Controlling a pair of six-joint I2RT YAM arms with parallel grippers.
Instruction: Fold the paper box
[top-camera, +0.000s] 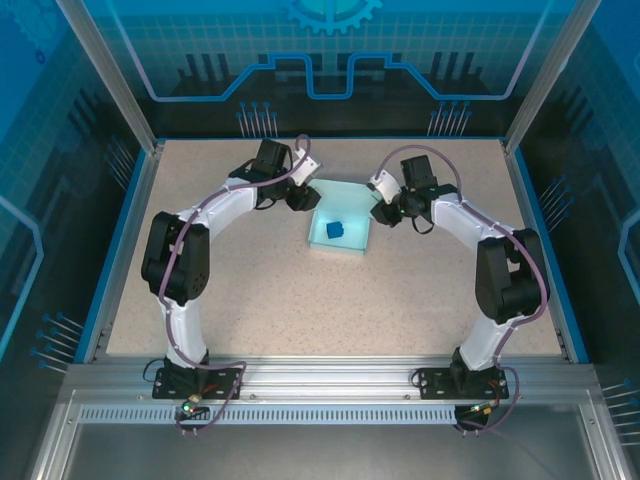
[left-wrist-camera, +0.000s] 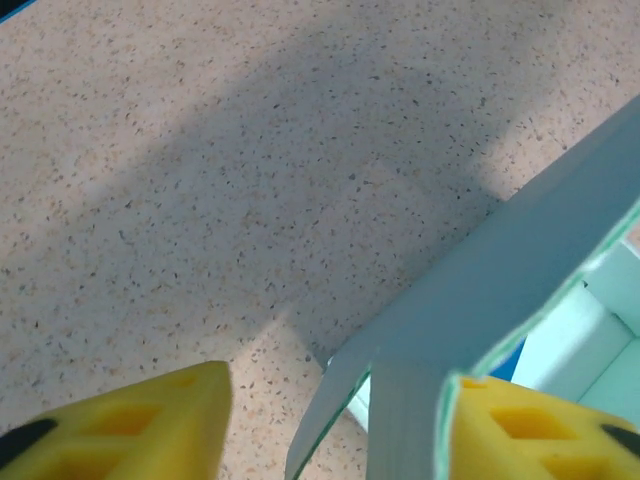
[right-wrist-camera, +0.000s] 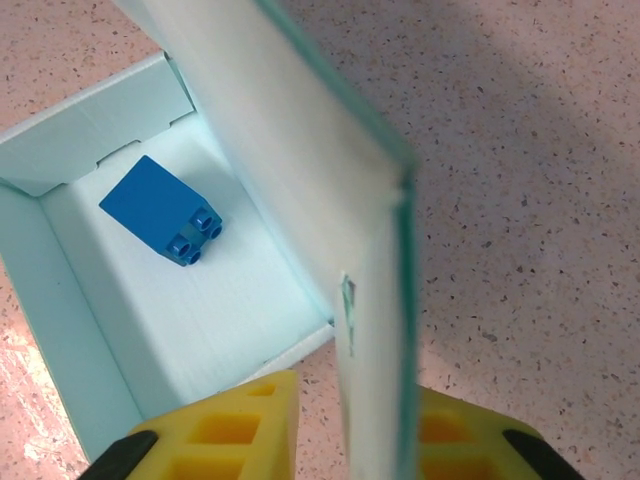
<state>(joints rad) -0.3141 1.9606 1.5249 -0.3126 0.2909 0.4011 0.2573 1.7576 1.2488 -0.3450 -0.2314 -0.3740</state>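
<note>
Sitting centre frame in top view: paper box (top-camera: 352, 240), thin light card, prob floppy, creases easy, so grab flaps near fold lines. Left gripper (left-wrist-camera: 335, 400) jaws apart, 1 flap standing between. Right gripper (right-wrist-camera: 355, 400) straddles 1 upright flap; pinched or not, can't tell.

Block (top-camera: 334, 229) inside paper box (top-camera: 352, 240), on table (top-camera: 300, 300)

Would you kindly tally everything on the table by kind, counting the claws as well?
paper box: 1
blue brick: 1
claws: 2 (left claw, right claw)
Total: 4
</note>
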